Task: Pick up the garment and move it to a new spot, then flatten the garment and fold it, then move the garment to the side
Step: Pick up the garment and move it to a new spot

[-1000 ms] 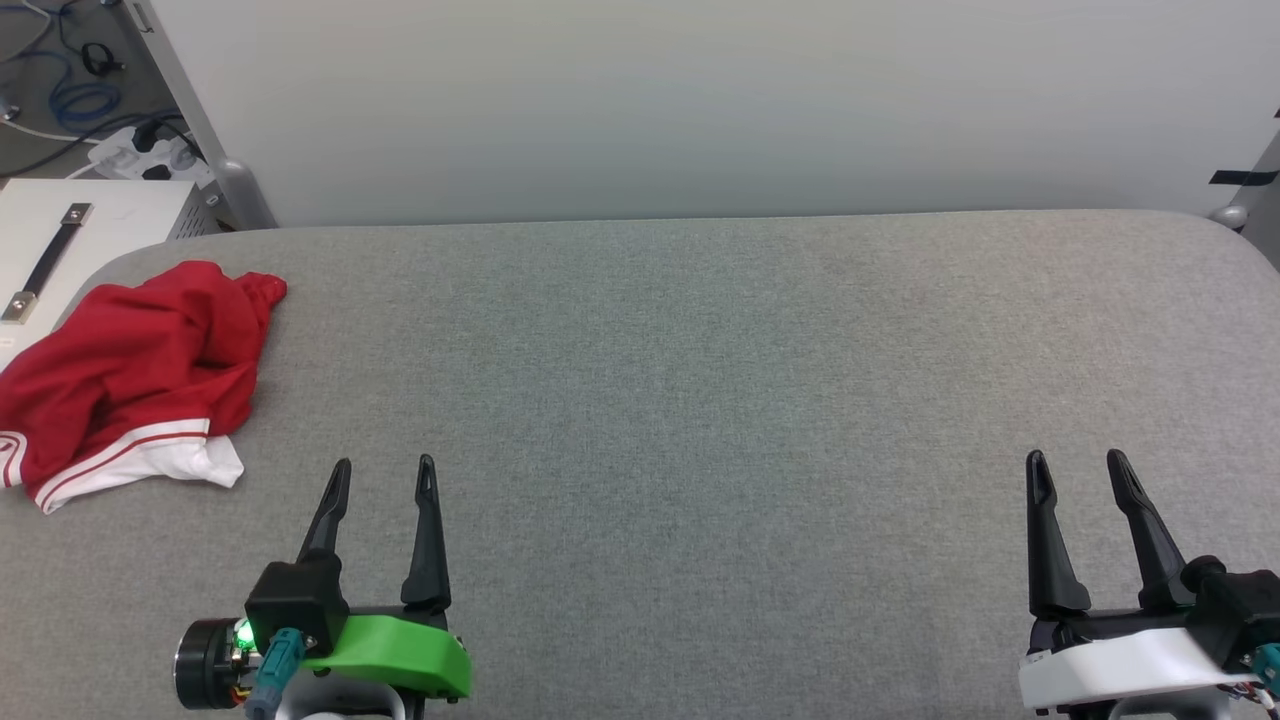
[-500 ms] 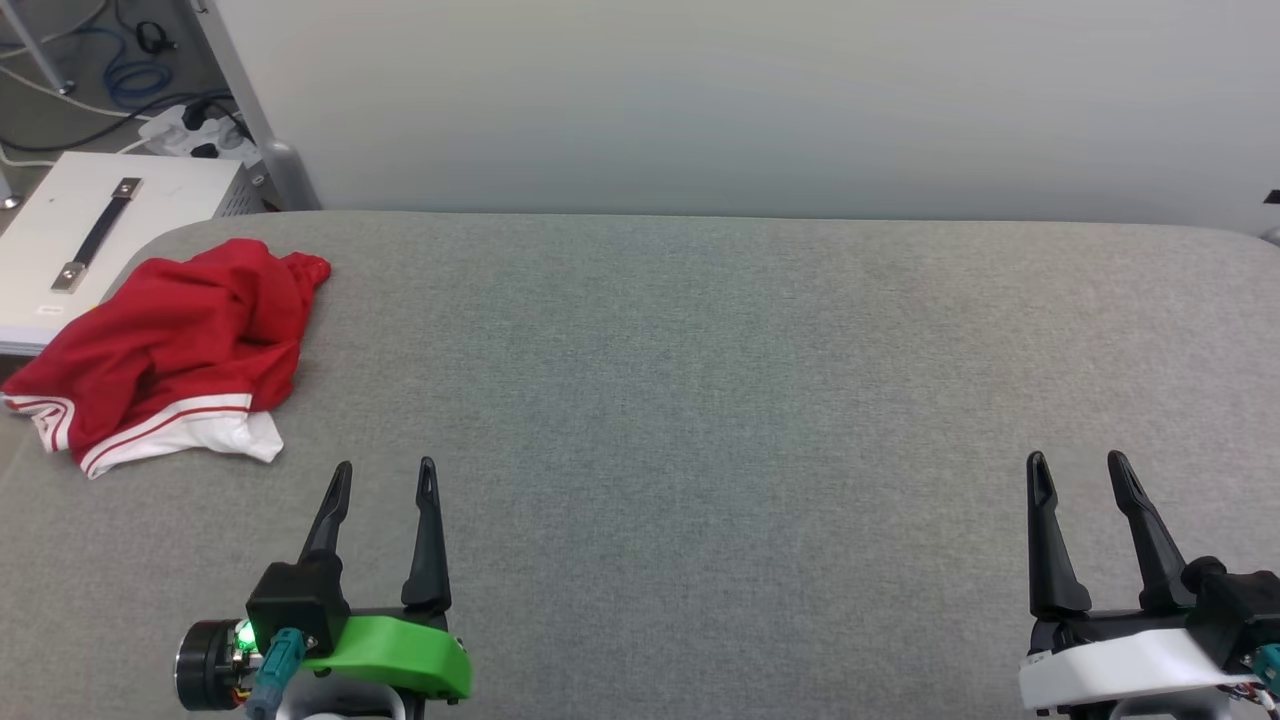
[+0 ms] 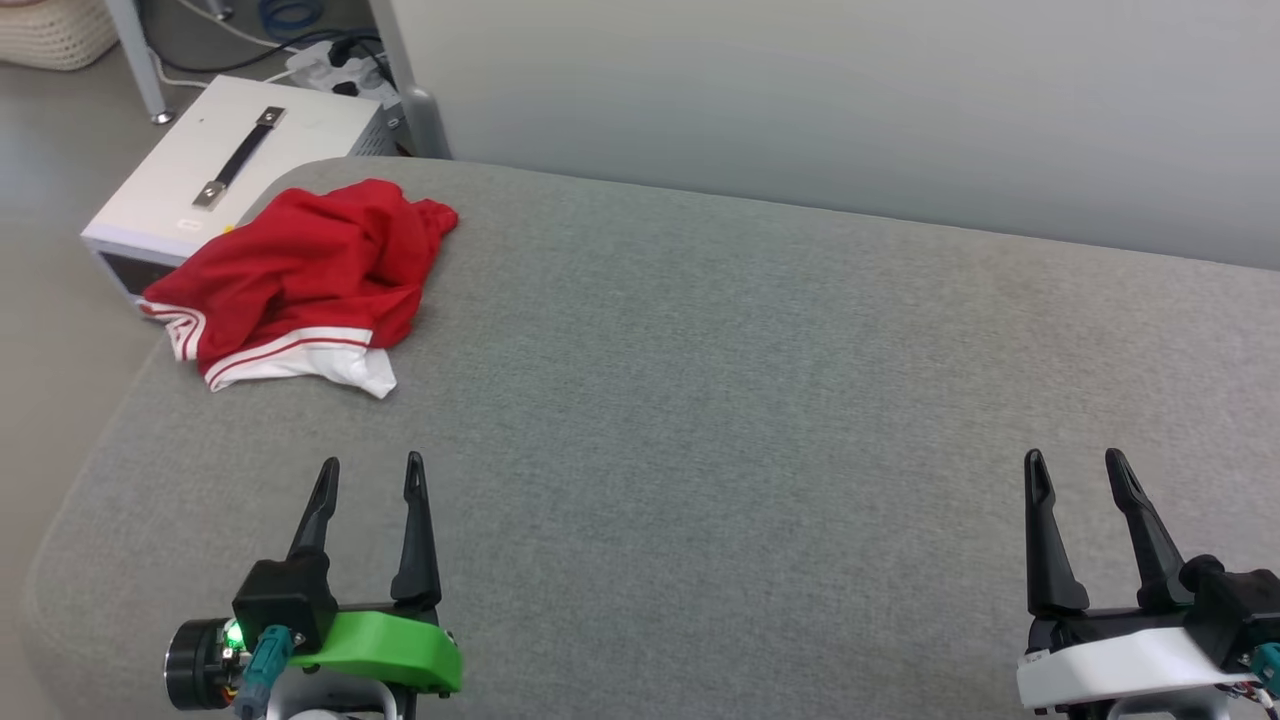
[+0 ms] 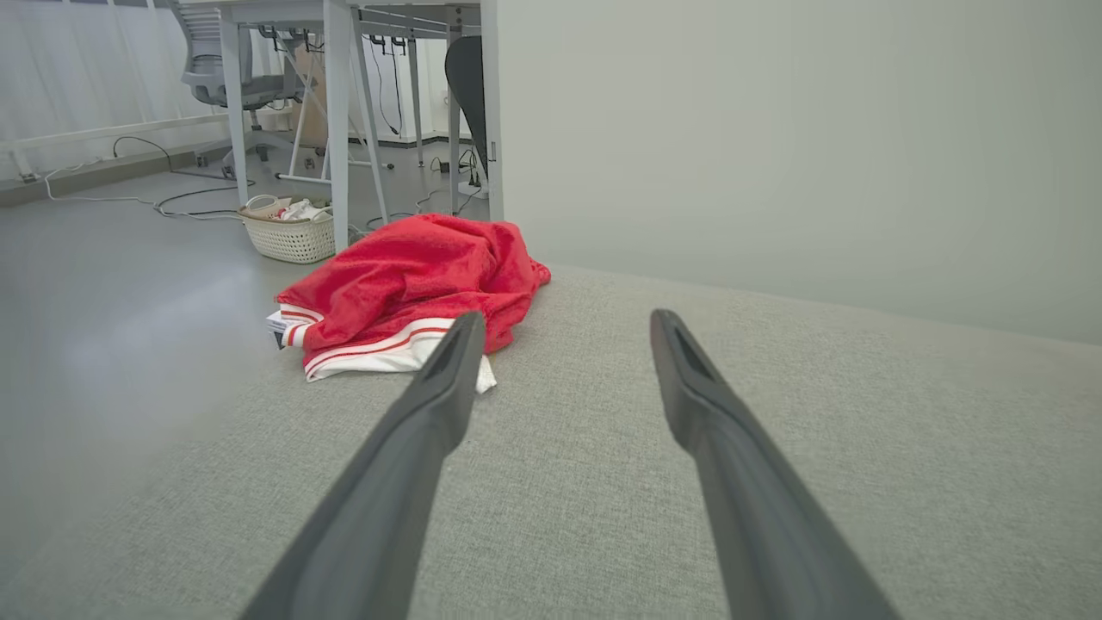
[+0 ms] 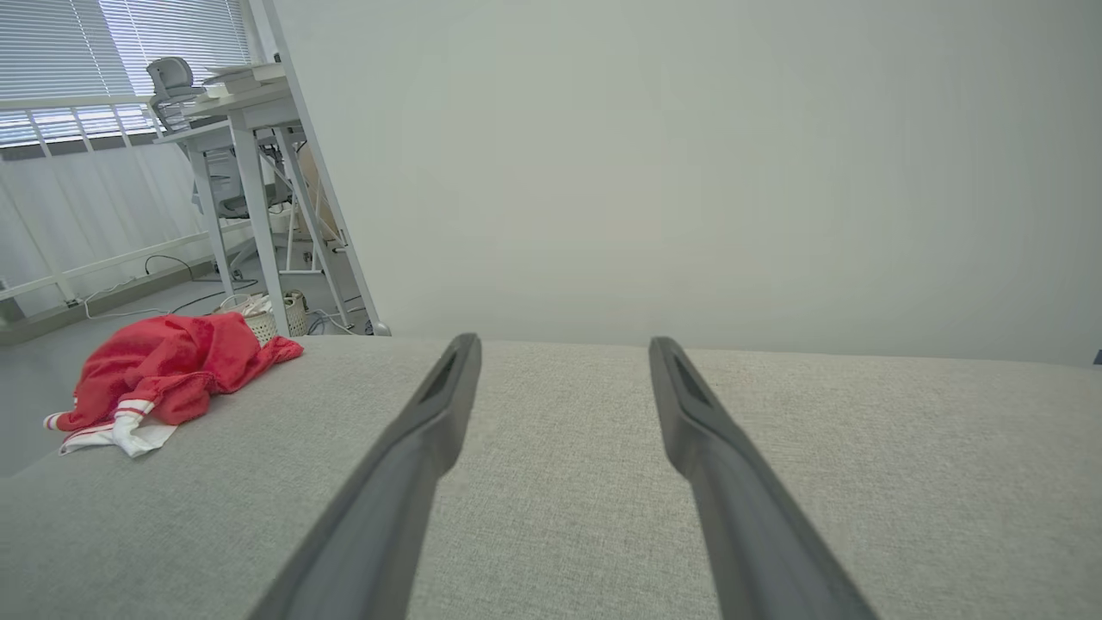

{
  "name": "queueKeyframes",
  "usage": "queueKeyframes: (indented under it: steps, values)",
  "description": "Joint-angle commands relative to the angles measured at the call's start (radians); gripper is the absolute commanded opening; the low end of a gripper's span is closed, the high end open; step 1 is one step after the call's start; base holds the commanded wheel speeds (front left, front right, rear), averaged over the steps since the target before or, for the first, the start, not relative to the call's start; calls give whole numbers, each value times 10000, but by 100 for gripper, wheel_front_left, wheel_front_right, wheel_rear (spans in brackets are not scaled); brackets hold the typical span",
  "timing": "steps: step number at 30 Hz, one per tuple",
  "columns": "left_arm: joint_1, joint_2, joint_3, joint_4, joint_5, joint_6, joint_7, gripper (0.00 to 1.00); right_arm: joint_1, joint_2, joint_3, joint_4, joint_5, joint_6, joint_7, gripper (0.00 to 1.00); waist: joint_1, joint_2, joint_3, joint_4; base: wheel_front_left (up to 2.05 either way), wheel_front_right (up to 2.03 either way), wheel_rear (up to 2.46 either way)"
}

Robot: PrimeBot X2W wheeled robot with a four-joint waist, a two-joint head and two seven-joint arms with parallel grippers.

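The garment (image 3: 300,275) is a crumpled red shirt with a white, red-striped sleeve edge, lying at the far left corner of the grey padded table (image 3: 760,400). It also lies ahead and left of the fingers as the garment (image 4: 413,288) in the left wrist view, and far left as the garment (image 5: 168,370) in the right wrist view. My left gripper (image 3: 370,470) hovers open near the front left, a short way short of the shirt. At the front right my right gripper (image 3: 1075,462) stands open, holding nothing.
A white box with a dark handle (image 3: 225,165) stands on the floor just beyond the table's left corner, with cables and a power strip (image 3: 330,60) behind it. A pale wall (image 3: 850,100) backs the table. A wicker basket (image 4: 288,232) and desk legs stand on the floor.
The whole head view has swung to the left, so the camera has turned toward the garment. The shirt lies as before and both grippers stay open but have shifted and turned a little.
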Motion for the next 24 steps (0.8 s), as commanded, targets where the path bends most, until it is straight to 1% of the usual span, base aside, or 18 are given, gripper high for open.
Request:
queueKeyframes:
  steps: [1,8,13,19,24]
  values:
    - [-164,-41,63,-10,-62,69,-57,100,-82,17,11,-43,-46,-7,-90,100,0,0,180,681,0,0,0]
    - [-230,-41,149,-22,-189,147,-57,100,-134,17,-2,-59,-118,-7,-90,100,0,0,317,1618,0,0,0]
    - [-246,-41,222,-31,-358,224,-57,100,-172,17,33,-64,-206,-7,-90,100,0,0,405,2113,0,0,0]
    - [-179,-41,306,-11,-534,240,-57,100,-212,17,66,-50,-266,-7,-90,100,0,0,458,2397,0,0,0]
    - [-170,-41,353,11,-689,296,-57,100,-233,17,104,-48,-324,-7,-90,100,0,0,533,2395,0,0,0]
